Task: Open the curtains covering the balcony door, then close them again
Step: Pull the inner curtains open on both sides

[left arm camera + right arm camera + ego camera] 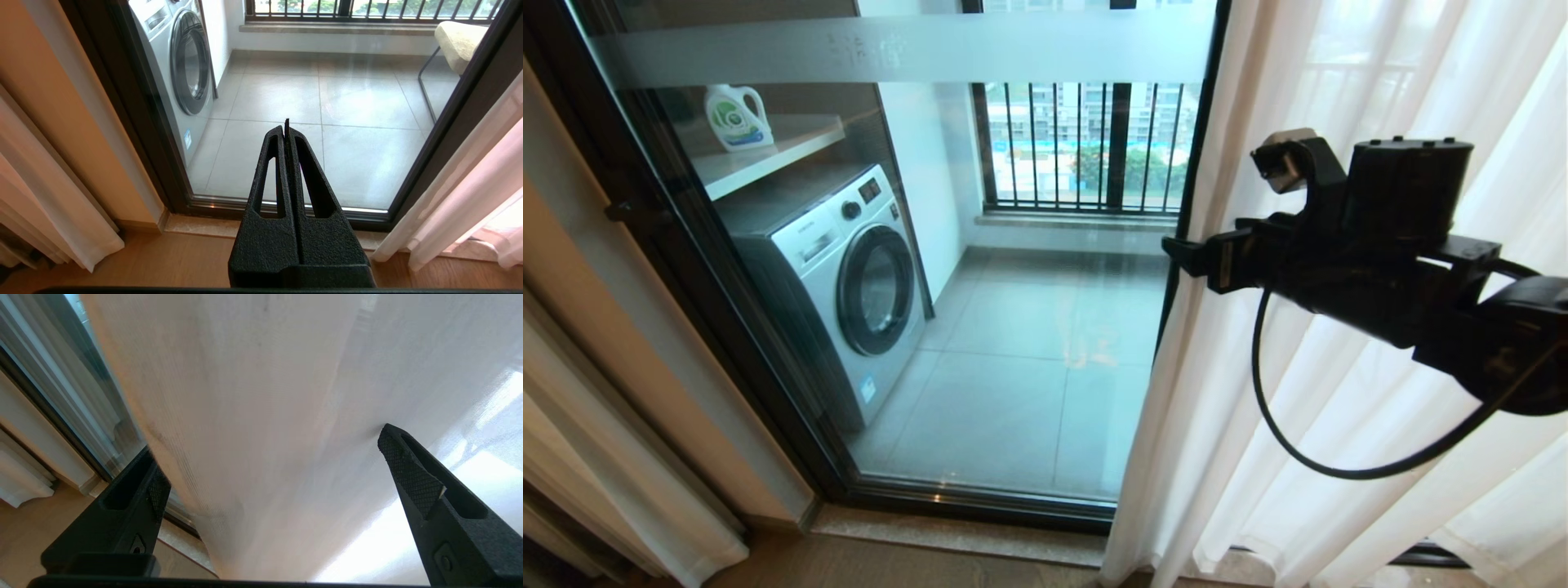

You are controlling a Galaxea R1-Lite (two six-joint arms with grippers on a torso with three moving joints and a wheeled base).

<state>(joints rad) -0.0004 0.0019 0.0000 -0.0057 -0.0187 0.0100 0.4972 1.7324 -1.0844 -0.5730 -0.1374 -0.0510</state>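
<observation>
We stand on a wooden floor (163, 261) before the balcony door (915, 269), whose dark-framed glass carries a frosted band near the top. Through the glass lies a grey-tiled balcony with a washing machine (849, 278) against its left wall, a detergent bottle (737, 117) on the shelf above it, and a black barred railing (1086, 147) at the far end.

The curtains (1339, 343) hang gathered on our right, covering the right part of the door and leaving the left pane bare; their leading edge falls just along the dark vertical frame post. Our right gripper (269, 469) is raised at that edge with its jaws spread wide, and a fold of the sheer fabric sits between the two fingers; one finger (412, 473) lies against the cloth, while the other is just past the curtain's edge on the glass side. The jaws have not closed on the fabric. In the head view the arm reaches across in front of the pleats, a black cable looping beneath it.

Our left gripper (286, 130) is low, fingers pressed together and holding nothing, pointing nearly level toward the glass.

A cushioned chair (457, 41) stands on the balcony to the right, and thicker beige drapes (49, 204) hang at the far left by the wall.
</observation>
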